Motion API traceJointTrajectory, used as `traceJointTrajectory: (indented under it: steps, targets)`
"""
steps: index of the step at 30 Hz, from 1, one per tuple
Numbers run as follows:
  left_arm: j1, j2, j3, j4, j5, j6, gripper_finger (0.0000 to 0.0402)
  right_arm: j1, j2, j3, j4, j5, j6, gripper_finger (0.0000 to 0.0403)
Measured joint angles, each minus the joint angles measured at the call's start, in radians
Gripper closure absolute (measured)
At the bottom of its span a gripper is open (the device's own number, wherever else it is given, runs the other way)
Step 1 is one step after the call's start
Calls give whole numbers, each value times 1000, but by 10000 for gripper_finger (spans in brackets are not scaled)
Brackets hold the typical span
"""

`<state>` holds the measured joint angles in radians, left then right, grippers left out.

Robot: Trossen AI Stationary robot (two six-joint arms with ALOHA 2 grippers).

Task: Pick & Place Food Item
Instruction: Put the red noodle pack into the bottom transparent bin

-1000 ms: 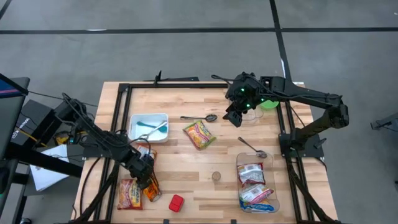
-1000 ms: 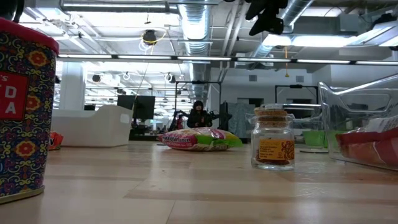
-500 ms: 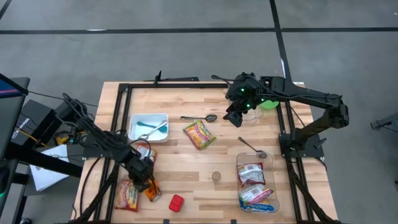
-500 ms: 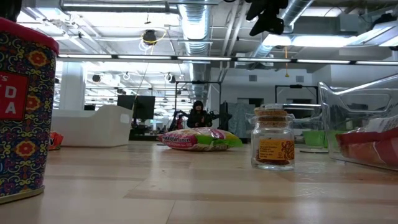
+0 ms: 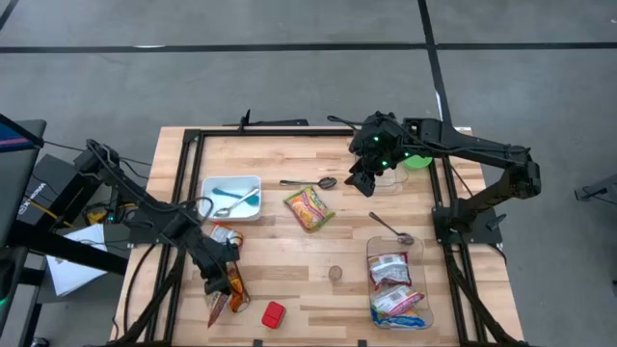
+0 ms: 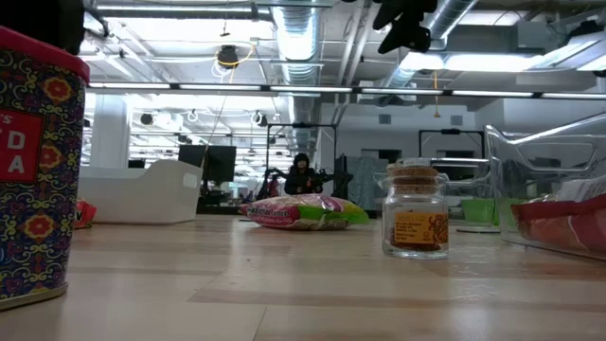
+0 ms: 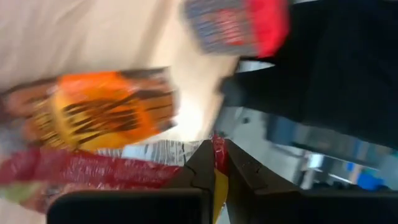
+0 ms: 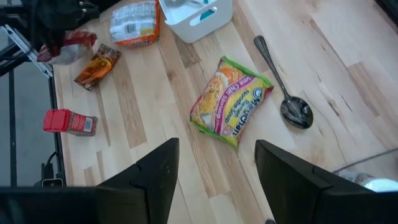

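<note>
High view shows the left end effector (image 5: pixel 218 301) clamped on a red noodle packet (image 5: pixel 214 310) at the tabletop's (image 5: pixel 289 255) seven o'clock corner; lift gently, since only its edge is pinched.

Bright overhead lighting (left wrist view blurred)
</note>
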<state>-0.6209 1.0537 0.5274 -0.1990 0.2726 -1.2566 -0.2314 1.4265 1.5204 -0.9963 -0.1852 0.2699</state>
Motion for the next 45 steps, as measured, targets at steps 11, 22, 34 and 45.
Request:
traceJointTrajectory:
  steps: [11, 22, 34, 45]
  targets:
    - [93, -153, 0, 277, -163, 154, 396, 0, 0, 0, 40, -12, 9, 198]
    - [332, -147, 0, 557, -283, 483, 396, 0, 0, 0, 124, -24, -11, 198]
    - [601, 32, 1, 1067, -320, 602, 396, 12, 0, 0, 187, -27, -42, 198]
    - [617, 174, 1, 1432, -663, 479, 396, 89, 0, 0, 390, -27, -147, 198]
